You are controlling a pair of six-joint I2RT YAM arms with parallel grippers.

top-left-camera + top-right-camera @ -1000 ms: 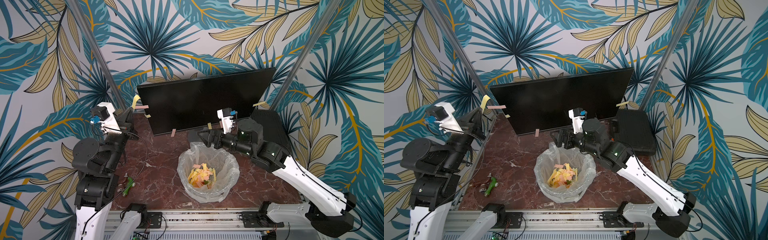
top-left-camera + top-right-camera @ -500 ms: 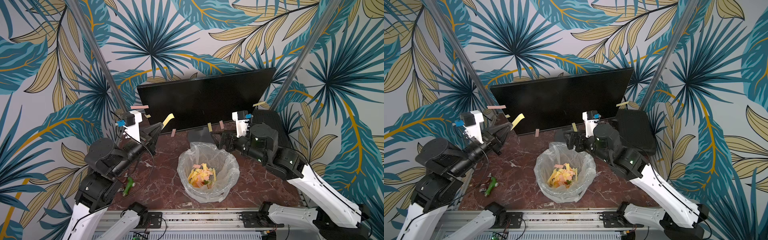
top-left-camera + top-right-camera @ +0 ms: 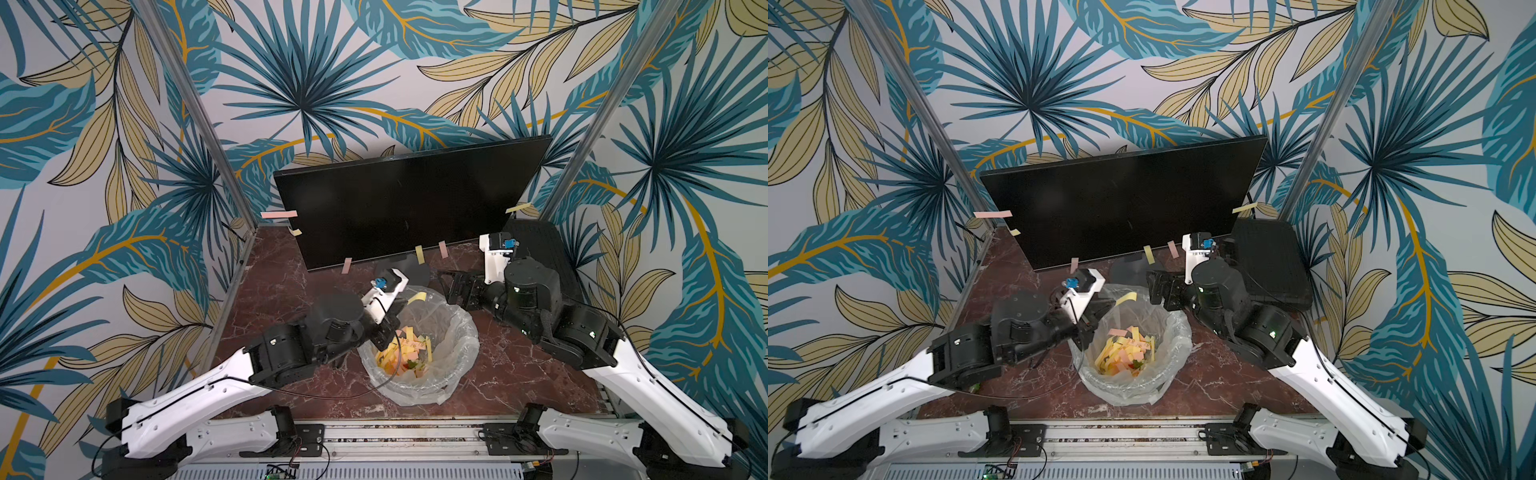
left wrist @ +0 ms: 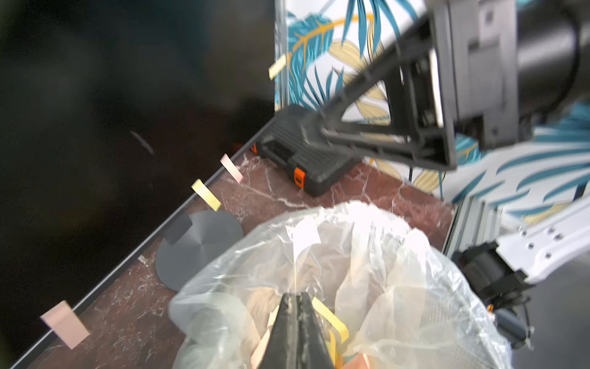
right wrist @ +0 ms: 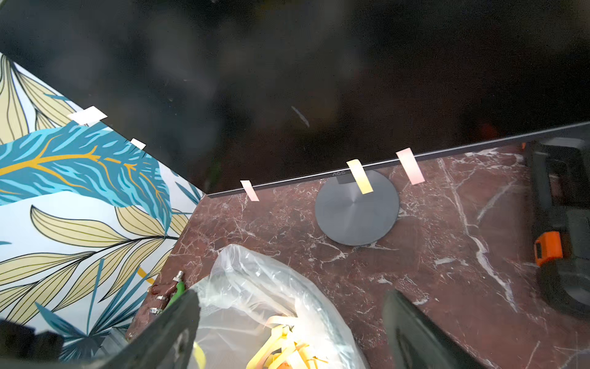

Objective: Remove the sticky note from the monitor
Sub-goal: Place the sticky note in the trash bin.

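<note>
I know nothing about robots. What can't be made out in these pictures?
Writing on the sticky notes: too small in every view.
The monitor: blurred and cut off by the edge in both wrist views.
The yellow note in the left gripper: washed out white, left wrist view.
The green object: partly behind a finger of the right gripper, right wrist view.
The black box: cut off by the right wrist picture's edge.

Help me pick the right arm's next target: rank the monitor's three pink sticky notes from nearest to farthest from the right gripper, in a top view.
From the right gripper:
1. near pink note, on the bottom edge beside the yellow note.
2. middle pink note, farther along the bottom edge, toward the left arm.
3. side pink note, on the monitor's far side edge.
</note>
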